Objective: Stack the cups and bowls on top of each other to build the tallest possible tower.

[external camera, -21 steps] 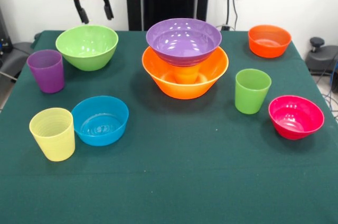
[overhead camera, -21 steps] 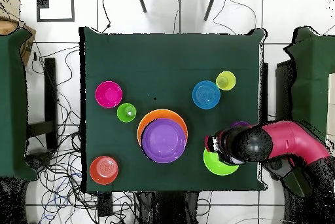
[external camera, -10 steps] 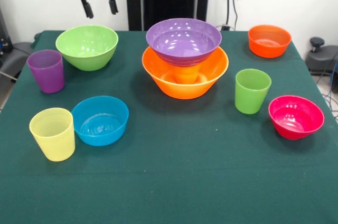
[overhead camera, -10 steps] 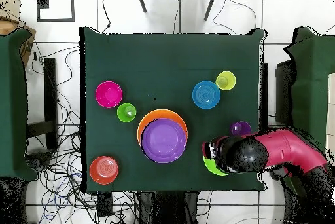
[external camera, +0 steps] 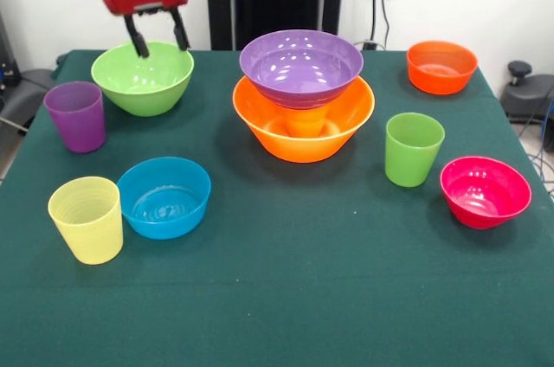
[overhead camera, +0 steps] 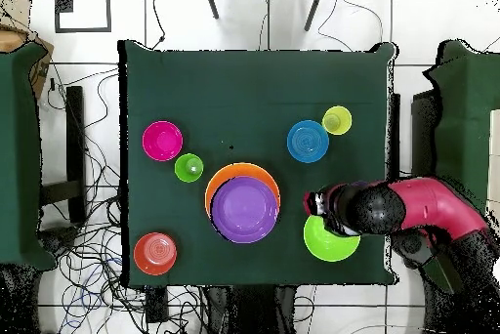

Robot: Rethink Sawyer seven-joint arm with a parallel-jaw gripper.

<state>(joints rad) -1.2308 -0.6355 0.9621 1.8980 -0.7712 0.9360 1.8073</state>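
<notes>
My gripper (external camera: 158,43) is open, its fingertips (external camera: 139,47) in the air above the near side of the light green bowl (external camera: 143,77). The tower is the purple bowl (external camera: 300,67) resting in the large orange-yellow bowl (external camera: 303,138), with an orange cup (external camera: 305,120) showing under the purple one. Loose on the cloth are the purple cup (external camera: 76,116), yellow cup (external camera: 86,218), blue bowl (external camera: 164,196), green cup (external camera: 414,149), pink-red bowl (external camera: 485,191) and orange-red bowl (external camera: 441,66). From overhead, the arm (overhead camera: 391,208) hides the purple cup beside the green bowl (overhead camera: 330,240).
The green table (external camera: 286,298) ends just behind the green bowl and the orange-red bowl. Cables lie on the floor around the table (overhead camera: 244,86) in the overhead view. A neighbouring table (overhead camera: 20,154) stands at the left.
The gripper came down a little toward the green bowl's near side, staying open. Overhead, the arm swung partly off the green bowl and now covers the purple cup.
</notes>
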